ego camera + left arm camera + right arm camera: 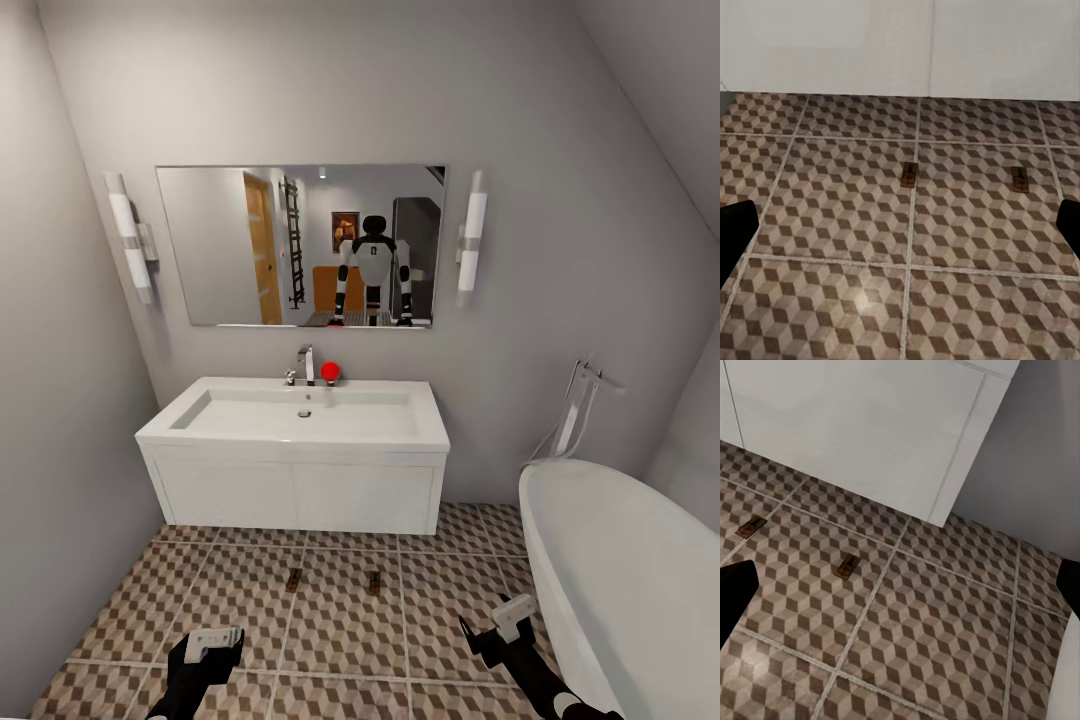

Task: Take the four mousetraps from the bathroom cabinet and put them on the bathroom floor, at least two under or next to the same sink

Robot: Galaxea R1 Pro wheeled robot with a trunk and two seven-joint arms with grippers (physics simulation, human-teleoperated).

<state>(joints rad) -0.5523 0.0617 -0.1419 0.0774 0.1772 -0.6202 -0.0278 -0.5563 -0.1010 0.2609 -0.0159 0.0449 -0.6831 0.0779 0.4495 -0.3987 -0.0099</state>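
Observation:
Two mousetraps lie flat on the cube-patterned bathroom floor [340, 630], just in front of the sink [300, 420]: one mousetrap [293, 579] to the left, the other mousetrap [373, 582] to the right. The left wrist view shows the same pair, mousetrap [909, 175] and mousetrap [1021, 180]; so does the right wrist view, mousetrap [750, 526] and mousetrap [848, 565]. My left gripper [212, 645] hangs low over the tiles, open and holding nothing. My right gripper [510, 615] is open too, near the tub. The cabinet [325, 288] appears only as an orange reflection in the mirror.
A white bathtub [630, 590] fills the right side, close to my right arm. The white vanity front [295, 495] stands under the basin, with a chrome tap [305, 365] and a red ball-like object [330, 372] on top. A grey wall closes the left.

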